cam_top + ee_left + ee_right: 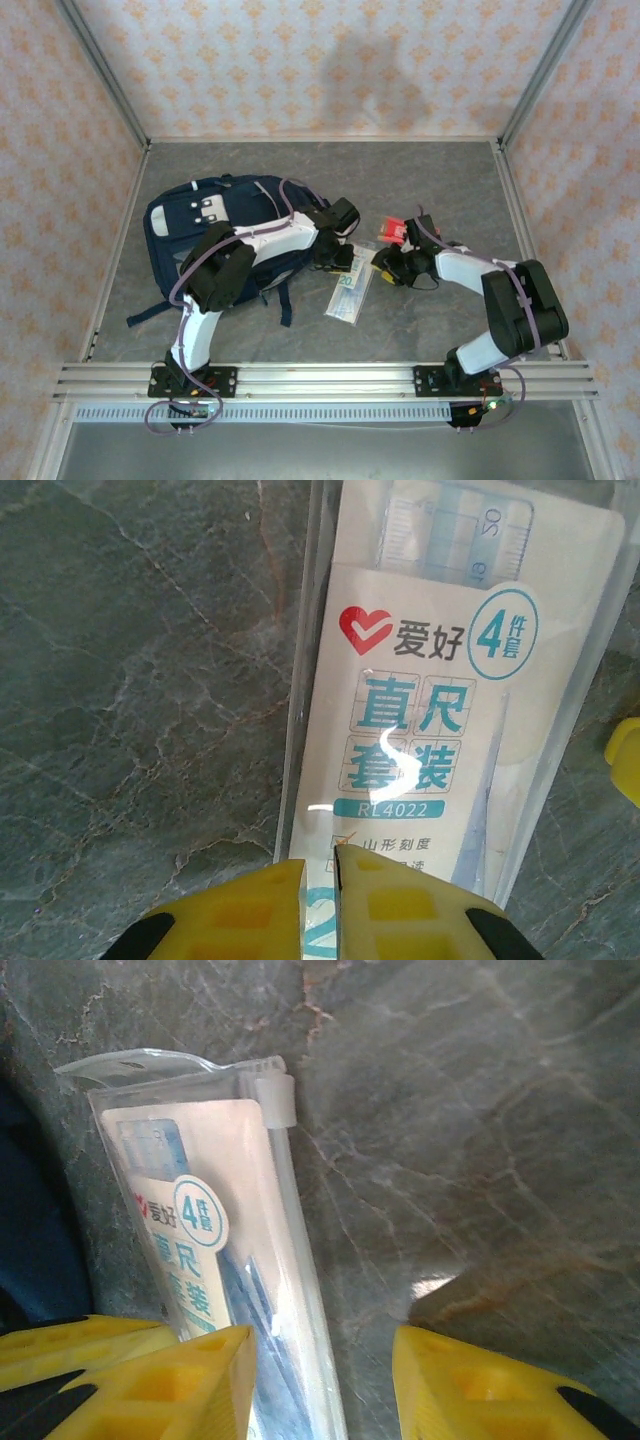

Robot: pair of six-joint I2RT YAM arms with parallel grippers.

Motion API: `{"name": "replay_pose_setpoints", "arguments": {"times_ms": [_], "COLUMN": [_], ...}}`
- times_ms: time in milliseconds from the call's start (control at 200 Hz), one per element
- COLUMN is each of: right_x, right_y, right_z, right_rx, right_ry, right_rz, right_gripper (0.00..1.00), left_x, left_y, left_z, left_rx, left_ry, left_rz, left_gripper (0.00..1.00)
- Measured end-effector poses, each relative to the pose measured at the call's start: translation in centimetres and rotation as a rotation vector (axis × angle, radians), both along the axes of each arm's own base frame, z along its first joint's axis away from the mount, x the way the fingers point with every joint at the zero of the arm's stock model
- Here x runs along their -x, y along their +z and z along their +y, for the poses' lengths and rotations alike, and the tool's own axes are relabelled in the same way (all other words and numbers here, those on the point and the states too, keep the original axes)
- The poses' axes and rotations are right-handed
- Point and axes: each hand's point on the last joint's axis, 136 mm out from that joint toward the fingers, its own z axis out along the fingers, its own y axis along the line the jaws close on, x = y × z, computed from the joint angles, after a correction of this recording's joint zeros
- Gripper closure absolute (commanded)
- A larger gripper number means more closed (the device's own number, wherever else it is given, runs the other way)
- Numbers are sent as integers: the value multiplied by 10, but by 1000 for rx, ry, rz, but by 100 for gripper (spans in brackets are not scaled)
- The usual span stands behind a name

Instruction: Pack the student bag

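One large navy student bag [190, 235] lies flat on the left part of the grey table [440, 180], its straps trailing toward the near edge. The left arm stretches across it, and the left gripper [320, 885] is closing low over a clear ruler-set packet [430, 730], the plastic not yet caught between its yellow fingers. The packet lies on the table just right of the bag, outside it. Further right, the right gripper [322, 1360] hangs low with its fingers spread, one at the packet's long edge, the other over bare table, clasping nothing. A small red item [393, 230] lies just beyond this gripper.
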Motion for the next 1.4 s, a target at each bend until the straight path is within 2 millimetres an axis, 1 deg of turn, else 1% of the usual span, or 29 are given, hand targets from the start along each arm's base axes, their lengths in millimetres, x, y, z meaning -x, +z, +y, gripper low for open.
{"name": "replay_pose_setpoints", "arguments": {"times_ms": [185, 310, 545, 691, 726, 781, 856, 951, 1036, 1161, 1266, 1401], "right_x": [-5, -5, -6, -9, -12, -17, -15, -13, -13, -17, -16, -13], "right_y": [-3, -4, -4, -2, -1, 1, 0, 2, 4, 6, 4, 0], "right_z": [4, 5, 8, 12, 14, 24, 34, 41, 43, 44, 46, 52], "right_rx": [-8, -15, -74, -107, -119, -138, -144, -149, -154, -167, -185, -207], "right_ry": [9, 17, 15, 22, 29, 60, 102, 140, 149, 150, 138, 132], "right_rz": [8, 31, 75, 69, 55, 25, 7, -9, -21, -52, -59, -52], "right_gripper": [60, 59, 60, 60, 60, 60, 60, 60, 60, 63, 65, 75], "left_x": [-9, -8, -8, -8, -8, -8, -8, -8, -8, -8, -8, -8], "left_y": [-4, -13, -13, -13, -13, -13, -13, -13, -13, -13, -13, -13], "left_z": [8, 17, 16, 16, 16, 16, 16, 16, 16, 16, 16, 16], "left_rx": [5, -1, 19, 18, 15, 12, 9, 6, 7, 9, 11, 14], "left_ry": [25, 23, 1, -1, -4, -5, -9, -15, -18, -20, -21, -20], "left_rz": [-1, 16, 21, 27, 30, 34, 37, 40, 43, 43, 45, 48], "left_gripper": [88, 89, 90, 91, 91, 91, 91, 91, 91, 91, 91, 91]}}
